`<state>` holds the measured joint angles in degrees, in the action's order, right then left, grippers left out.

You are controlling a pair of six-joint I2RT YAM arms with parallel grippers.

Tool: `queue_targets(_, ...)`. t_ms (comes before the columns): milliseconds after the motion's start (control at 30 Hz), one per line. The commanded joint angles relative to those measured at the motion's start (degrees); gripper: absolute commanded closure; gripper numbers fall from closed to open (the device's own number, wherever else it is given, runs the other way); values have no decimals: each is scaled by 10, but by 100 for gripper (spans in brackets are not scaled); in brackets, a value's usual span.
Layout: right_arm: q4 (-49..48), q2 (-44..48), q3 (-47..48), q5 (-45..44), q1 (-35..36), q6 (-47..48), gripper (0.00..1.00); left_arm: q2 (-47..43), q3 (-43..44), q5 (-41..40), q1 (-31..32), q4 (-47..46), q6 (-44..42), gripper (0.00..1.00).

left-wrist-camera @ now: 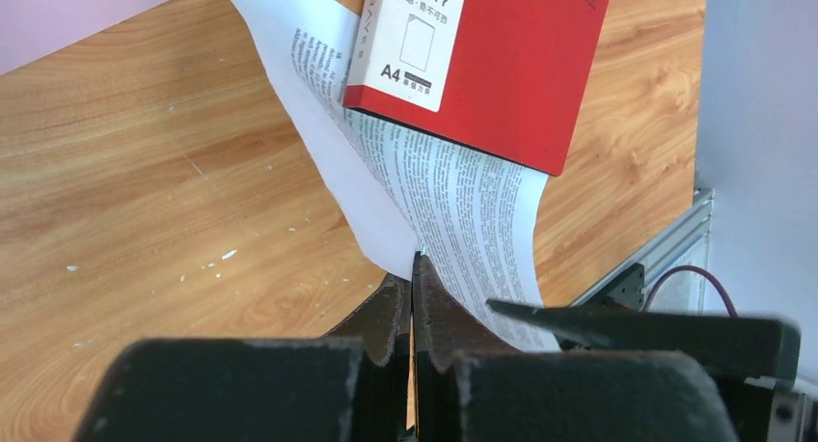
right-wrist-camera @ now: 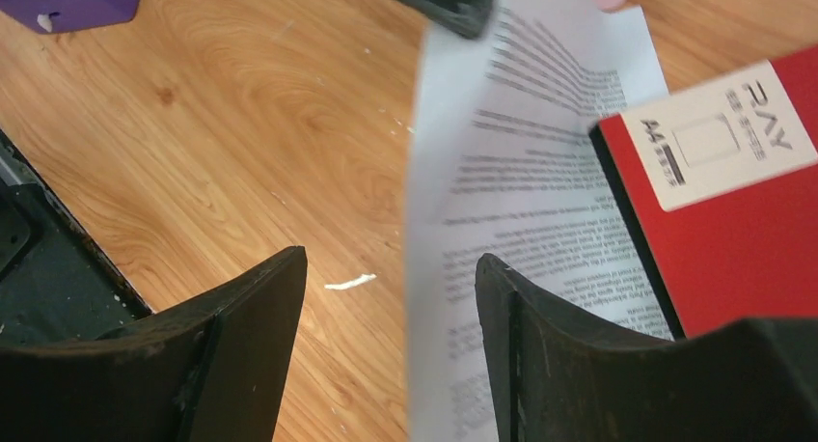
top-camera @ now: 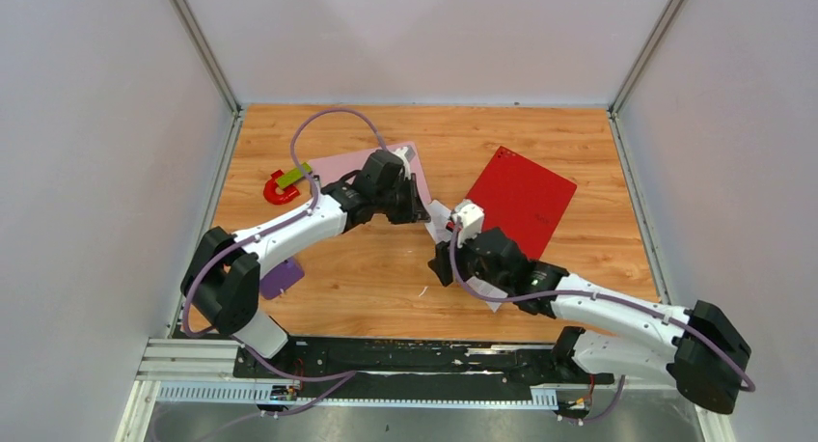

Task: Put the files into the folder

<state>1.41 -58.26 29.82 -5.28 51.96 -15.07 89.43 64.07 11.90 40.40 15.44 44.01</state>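
The left gripper [left-wrist-camera: 415, 268] has its fingers [left-wrist-camera: 386, 317] pressed together with no gap showing, pinching the near edge of the files [left-wrist-camera: 463, 201] right at the tips. From that pinch the white printed paper slopes down and fans away ahead of the fingers, bowed along its length, and its far end runs under the near corner of the red folder [left-wrist-camera: 521, 66], which lies flat on the wooden table [left-wrist-camera: 145, 172] straight ahead and slightly to the right of the tips. A blank flap of the paper curls up on the left side of the pinch; I cannot tell whether this is one sheet or two. The right gripper [right-wrist-camera: 391, 259] stands wide open. In its wrist view the files [right-wrist-camera: 521, 172] sit lifted off the table with their long edge falling in the gap between the two fingers, close to the right-hand one; that finger [right-wrist-camera: 511, 326] lies in front of the paper, and the left-hand finger is well clear of it, over bare wood. No contact between these fingers and the paper is visible. The folder [right-wrist-camera: 752, 230] lies just beyond and to the right of the right-hand finger, its A4 label facing up, overlapping the paper's edge. From above, both grippers meet near the folder's [top-camera: 521, 201] near-left corner.
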Motion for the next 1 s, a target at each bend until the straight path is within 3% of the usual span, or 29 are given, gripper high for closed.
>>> queue_targets(0, -17, -50, 70, -130, 66, 53, 34, -33, 46, -34, 6, 47, -4, 100)
queue_targets(133, 24, -104, 112, -215, 92, 65, 43, -46, 45, -39, 7, 60, 1, 100)
queue_targets(400, 44, -125, 144, -261, 117, 84, 100, -77, 51, -62, 6, 103, -4, 97)
queue_targets(467, 46, -114, 143, -250, 117, 83, 100, -85, 59, -68, 6, 115, -10, 85)
queue_targets(567, 67, -92, 153, -220, 116, 67, 100, -91, 105, -114, 5, 169, -47, 55)
queue_targets(667, 105, -66, 174, -196, 113, 31, 100, -85, 162, -166, -11, 236, -91, 43)
queue_targets(800, 155, -32, 182, -184, 92, -15, 100, -84, 189, -185, -59, 284, -135, 33)
queue_targets(967, 179, 17, 193, -173, 55, -36, 100, -63, 184, -210, -163, 304, -175, 34)
